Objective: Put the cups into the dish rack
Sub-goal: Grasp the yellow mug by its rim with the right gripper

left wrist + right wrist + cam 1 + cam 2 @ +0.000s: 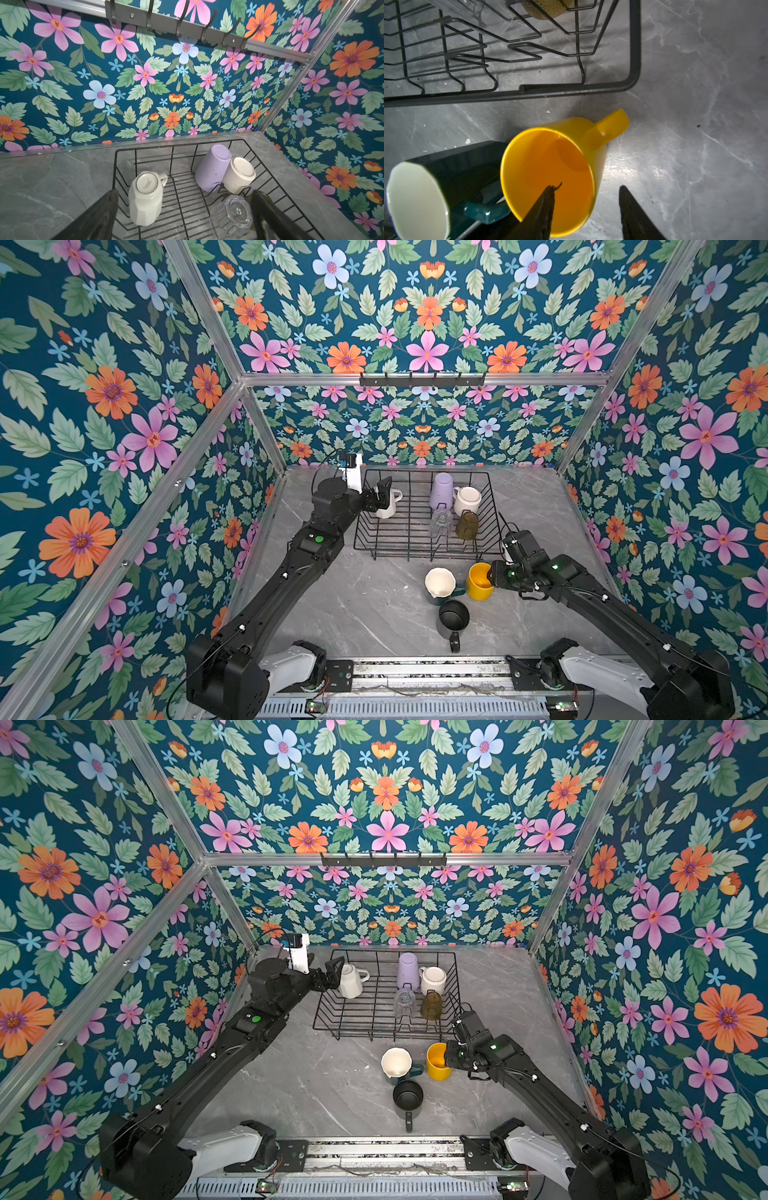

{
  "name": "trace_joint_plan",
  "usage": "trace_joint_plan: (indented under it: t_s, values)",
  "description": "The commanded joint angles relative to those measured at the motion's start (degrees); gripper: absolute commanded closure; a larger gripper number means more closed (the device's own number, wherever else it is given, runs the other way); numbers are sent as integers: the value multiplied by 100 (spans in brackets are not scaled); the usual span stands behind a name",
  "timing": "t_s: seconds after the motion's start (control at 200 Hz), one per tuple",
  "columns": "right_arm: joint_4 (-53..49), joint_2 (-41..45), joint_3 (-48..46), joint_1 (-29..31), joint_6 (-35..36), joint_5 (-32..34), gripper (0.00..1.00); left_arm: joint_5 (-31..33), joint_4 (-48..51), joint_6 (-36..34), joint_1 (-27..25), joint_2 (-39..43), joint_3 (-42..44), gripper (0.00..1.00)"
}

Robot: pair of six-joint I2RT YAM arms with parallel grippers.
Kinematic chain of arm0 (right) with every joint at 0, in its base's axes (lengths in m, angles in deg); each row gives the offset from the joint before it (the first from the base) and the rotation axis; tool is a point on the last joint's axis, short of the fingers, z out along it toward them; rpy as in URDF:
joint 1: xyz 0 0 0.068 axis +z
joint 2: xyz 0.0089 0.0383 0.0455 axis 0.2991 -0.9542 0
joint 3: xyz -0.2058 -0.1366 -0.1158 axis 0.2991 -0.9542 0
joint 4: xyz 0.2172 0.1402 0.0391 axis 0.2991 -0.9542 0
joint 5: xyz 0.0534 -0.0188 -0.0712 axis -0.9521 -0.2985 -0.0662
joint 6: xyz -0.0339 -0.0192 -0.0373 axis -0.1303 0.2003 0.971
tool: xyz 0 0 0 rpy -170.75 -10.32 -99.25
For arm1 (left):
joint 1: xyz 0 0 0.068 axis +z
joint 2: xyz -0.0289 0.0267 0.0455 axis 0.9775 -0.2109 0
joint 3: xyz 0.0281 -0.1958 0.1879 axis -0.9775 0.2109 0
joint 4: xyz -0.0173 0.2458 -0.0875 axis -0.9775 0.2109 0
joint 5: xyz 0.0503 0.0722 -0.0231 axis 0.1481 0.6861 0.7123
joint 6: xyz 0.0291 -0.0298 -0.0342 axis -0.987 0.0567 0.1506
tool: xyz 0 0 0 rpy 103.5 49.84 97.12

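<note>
**Dish rack (571,89) part-loaded; yellow mug (478,585) next.**
At the rack's left edge, the left gripper (380,497) hangs wide open and empty beside an upturned white mug (388,512), inverted to drain. Before the rack's front right corner, the right gripper (492,572) straddles the yellow mug's wall, jaws parted, not yet pinching: seemingly a rim grasp.

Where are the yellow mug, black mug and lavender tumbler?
yellow mug (478,591), a top view, outer wall
black mug (454,615), a top view, inner floor
lavender tumbler (441,493), a top view, side wall
</note>
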Motion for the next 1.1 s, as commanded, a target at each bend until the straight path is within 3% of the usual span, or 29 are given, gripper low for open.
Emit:
trace_joint_plan:
  t_s: [0.0, 0.72, 1.095]
  values:
    - [210, -141, -2, 15, -57, 124, 52, 18, -311, 63, -1, 136, 99, 0]
    - [463, -1017, 50, 57, 22, 430, 72, 67, -302, 103, -3, 420, 479, 0]
    - [370, -886, -37, 76, -5, 437, 100, 60, -328, 137, -8, 497, 568, 0]
